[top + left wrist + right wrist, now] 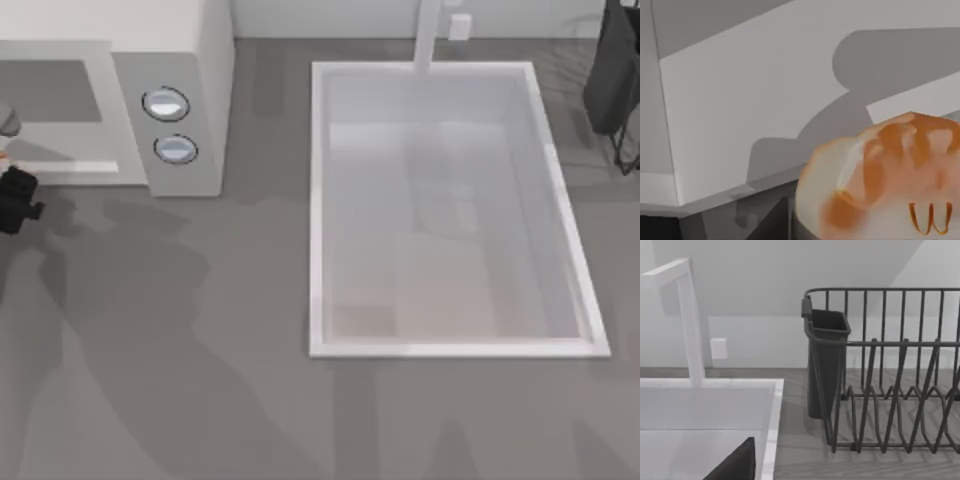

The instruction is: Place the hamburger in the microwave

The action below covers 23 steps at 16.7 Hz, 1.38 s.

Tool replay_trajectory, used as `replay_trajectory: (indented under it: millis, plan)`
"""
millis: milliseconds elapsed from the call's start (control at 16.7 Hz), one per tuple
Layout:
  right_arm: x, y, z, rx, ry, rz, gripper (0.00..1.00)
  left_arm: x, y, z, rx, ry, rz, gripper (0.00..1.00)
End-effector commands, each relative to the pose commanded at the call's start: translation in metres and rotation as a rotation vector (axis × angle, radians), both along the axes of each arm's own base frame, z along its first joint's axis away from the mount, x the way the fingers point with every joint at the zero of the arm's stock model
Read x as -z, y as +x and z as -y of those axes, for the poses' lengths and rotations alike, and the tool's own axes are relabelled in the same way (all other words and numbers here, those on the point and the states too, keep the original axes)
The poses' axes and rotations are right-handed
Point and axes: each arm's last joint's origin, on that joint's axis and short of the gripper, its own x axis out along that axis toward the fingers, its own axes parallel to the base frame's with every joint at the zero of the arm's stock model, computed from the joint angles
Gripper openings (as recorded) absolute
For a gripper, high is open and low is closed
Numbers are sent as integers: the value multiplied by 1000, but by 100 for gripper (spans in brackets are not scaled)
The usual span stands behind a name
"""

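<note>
The hamburger (880, 180), a cream bun with orange patches, looms close in the left wrist view, held just before the pale inner wall of the microwave (740, 100). From above, the off-white microwave (180, 60) stands at the back left with two round dials on its side panel, its cavity facing the front. My left gripper (8, 165) sits at the table's far left edge right at the cavity's mouth, shut on the hamburger. My right arm (610, 70) stays parked at the front right.
A large white sink basin (318, 200) fills the table's middle and right, with a white faucet (428, 35) behind it. A dark wire dish rack (890, 390) with a cutlery cup (826, 360) stands to the sink's right. Grey counter runs along the front.
</note>
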Motion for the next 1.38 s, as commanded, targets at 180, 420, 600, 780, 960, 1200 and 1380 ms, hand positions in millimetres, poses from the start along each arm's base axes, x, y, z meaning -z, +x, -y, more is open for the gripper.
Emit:
replay_trajectory:
  millis: [180,420,600,780,960,1200,1380]
  plan:
    - [0,0,0,0,0,0,100,20,0,-7,-100,-100,186,0]
    - [0,0,0,0,0,0,100,36,-8,-5,-166,-248,362,0]
    - [0,0,0,0,0,0,100,38,-12,-1,-179,-334,443,0]
    - [0,0,0,0,0,0,100,38,-13,1,-180,-368,470,0]
    - [0,0,0,0,0,0,100,38,-13,1,-180,-368,470,0]
    - [0,0,0,0,0,0,100,40,-4,-1,-185,-365,467,0]
    - [0,0,0,0,0,0,100,47,25,-4,-191,-365,460,0]
